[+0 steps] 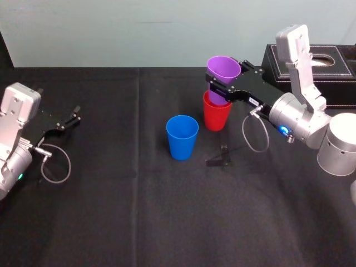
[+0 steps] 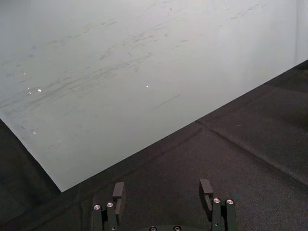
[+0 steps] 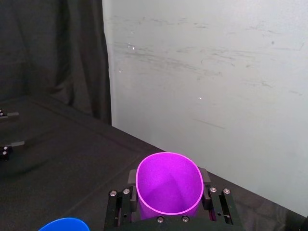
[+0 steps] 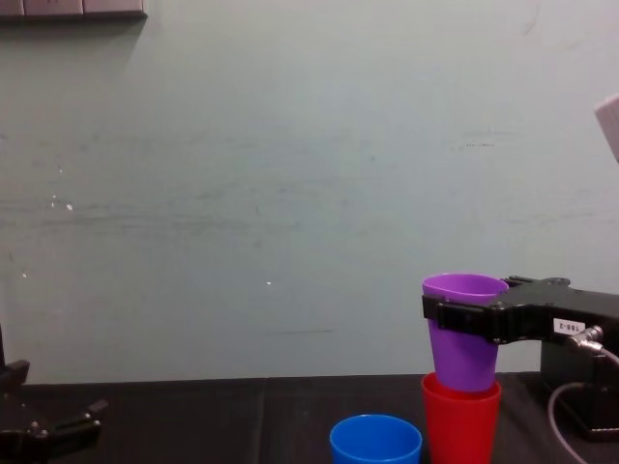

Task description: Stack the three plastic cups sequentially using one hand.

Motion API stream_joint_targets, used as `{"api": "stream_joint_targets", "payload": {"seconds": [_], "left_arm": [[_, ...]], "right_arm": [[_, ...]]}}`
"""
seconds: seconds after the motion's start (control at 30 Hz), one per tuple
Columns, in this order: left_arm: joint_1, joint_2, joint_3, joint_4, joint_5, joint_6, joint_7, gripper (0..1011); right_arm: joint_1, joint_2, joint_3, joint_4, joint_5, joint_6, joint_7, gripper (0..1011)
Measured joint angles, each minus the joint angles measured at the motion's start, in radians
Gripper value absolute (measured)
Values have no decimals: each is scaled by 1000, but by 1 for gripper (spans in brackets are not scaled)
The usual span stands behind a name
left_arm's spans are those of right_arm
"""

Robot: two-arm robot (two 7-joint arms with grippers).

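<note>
The red cup (image 1: 216,118) stands under the right end effector (image 1: 221,90) and its purple cup (image 1: 223,68). Nearer the robot, the blue cup (image 1: 182,137) to its left and a small black clamp (image 1: 221,158) stand in the way; farther left the worktop (image 1: 111,211) is free.
</note>
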Motion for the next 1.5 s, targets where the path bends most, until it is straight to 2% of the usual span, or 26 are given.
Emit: {"api": "stream_joint_targets", "payload": {"seconds": [1.5], "left_arm": [[0,0,0,0,0,0,0,1005]], "right_arm": [[14,-31,-1,98,-15,-43,16,732]]}}
